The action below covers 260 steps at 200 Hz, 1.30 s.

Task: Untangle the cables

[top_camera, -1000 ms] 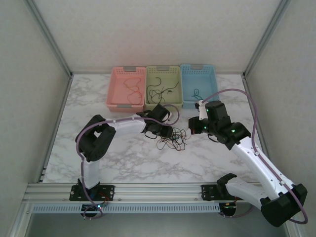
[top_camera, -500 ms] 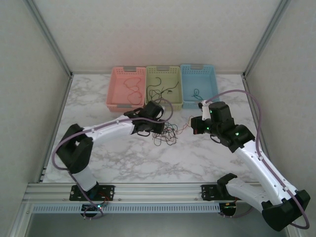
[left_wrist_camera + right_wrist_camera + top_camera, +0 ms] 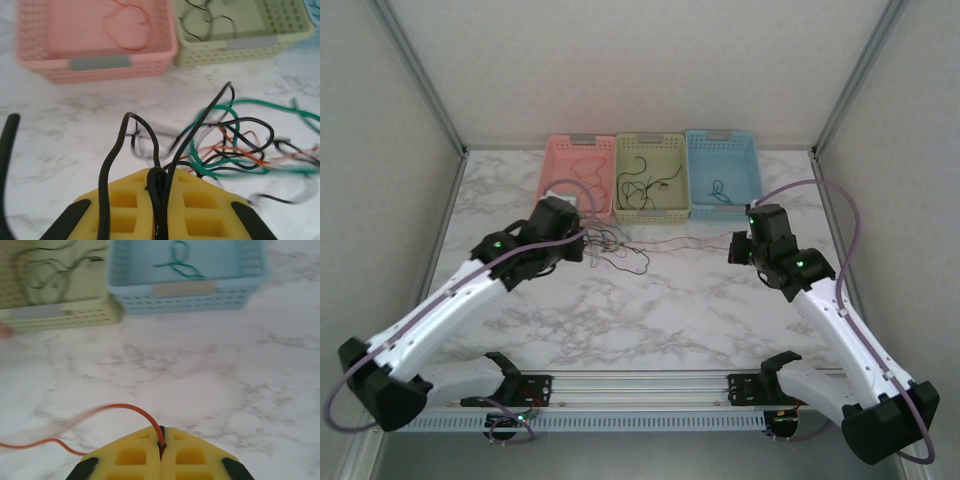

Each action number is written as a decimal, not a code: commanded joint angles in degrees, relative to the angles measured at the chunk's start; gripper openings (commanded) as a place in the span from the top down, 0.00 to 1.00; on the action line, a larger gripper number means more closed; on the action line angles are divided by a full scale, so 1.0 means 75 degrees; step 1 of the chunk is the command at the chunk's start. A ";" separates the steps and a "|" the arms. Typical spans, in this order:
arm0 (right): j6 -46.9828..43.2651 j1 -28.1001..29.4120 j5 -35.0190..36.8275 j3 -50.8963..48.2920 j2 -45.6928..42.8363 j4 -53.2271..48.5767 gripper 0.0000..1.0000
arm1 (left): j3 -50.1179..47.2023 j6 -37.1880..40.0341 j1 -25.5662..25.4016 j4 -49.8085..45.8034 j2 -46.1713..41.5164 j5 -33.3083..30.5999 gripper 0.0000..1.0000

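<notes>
The cables hang in a small tangle (image 3: 617,251) of black, green and red-orange wires above the marble in front of the baskets. My left gripper (image 3: 584,243) is at the tangle's left edge. In the left wrist view its yellow pads (image 3: 125,205) are shut on black cables (image 3: 159,190), with the rest of the tangle (image 3: 235,145) spread ahead to the right. My right gripper (image 3: 734,246) is far to the right, shut on one red-orange cable (image 3: 125,408) at its tips (image 3: 161,434). That cable (image 3: 680,241) runs nearly straight back to the tangle.
Three baskets stand in a row at the back: pink (image 3: 548,180) holding a red cable, green (image 3: 620,185) holding black cables, blue (image 3: 723,137) holding a green cable. Metal frame posts flank the table. Open marble lies between the arms and toward the near rail.
The left arm has swung out to the left and closed on black cables, dragging the tangle left. The right gripper has moved right, drawing the red-orange cable out.
</notes>
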 commanded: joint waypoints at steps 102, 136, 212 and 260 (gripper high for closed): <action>0.0433 -0.0747 0.0272 -0.0265 0.0037 0.0123 1.00 | 0.0133 0.0096 0.0354 -0.2080 -0.1412 -0.1319 1.00; 0.0293 -0.0747 0.0358 -0.0048 0.0031 -0.0007 1.00 | 0.0085 0.0125 0.0366 -0.2135 -0.1389 -0.1485 1.00; 0.0333 -0.0753 0.0454 -0.0014 0.0334 -0.0012 1.00 | 0.0241 0.0266 0.0530 -0.2484 -0.1729 -0.1706 1.00; 0.0291 -0.0738 0.0171 -0.0012 0.0475 -0.0014 0.68 | 0.0087 0.0247 0.0530 -0.2290 -0.1726 -0.1283 1.00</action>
